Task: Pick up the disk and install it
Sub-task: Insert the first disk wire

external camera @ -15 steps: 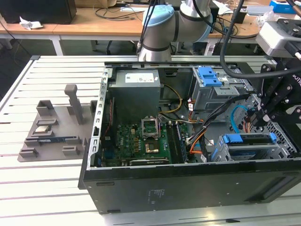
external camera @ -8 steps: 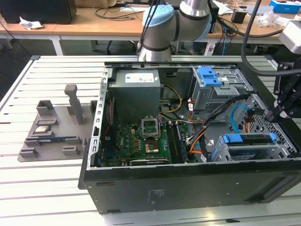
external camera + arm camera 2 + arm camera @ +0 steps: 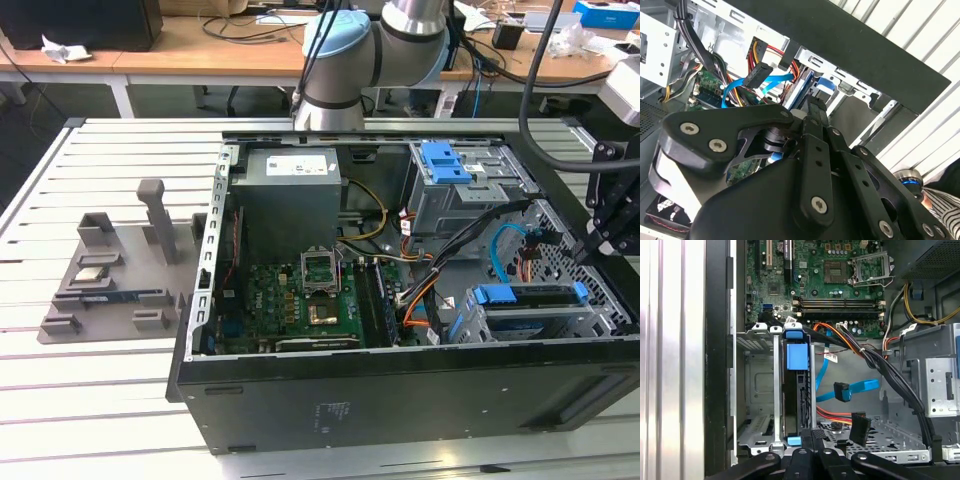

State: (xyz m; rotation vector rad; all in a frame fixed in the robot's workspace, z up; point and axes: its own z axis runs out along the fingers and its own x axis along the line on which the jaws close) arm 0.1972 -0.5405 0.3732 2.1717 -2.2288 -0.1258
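Hovering over drive cage, gripper (image 3: 812, 437) sits at disk (image 3: 796, 390) end. Disk stands on edge in cage slot, long axis running straight away from fingertips. Fingers look closed near its edge; actual grip unclear.

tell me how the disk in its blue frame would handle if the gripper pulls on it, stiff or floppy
The disk looks like a rigid slab in a hard plastic frame, so probably stiff. It sits between metal cage rails, so it would likely slide straight rather than tip. Probably heavy for its size.

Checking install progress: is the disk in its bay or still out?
In: the disk stands on edge inside the case's metal drive cage.
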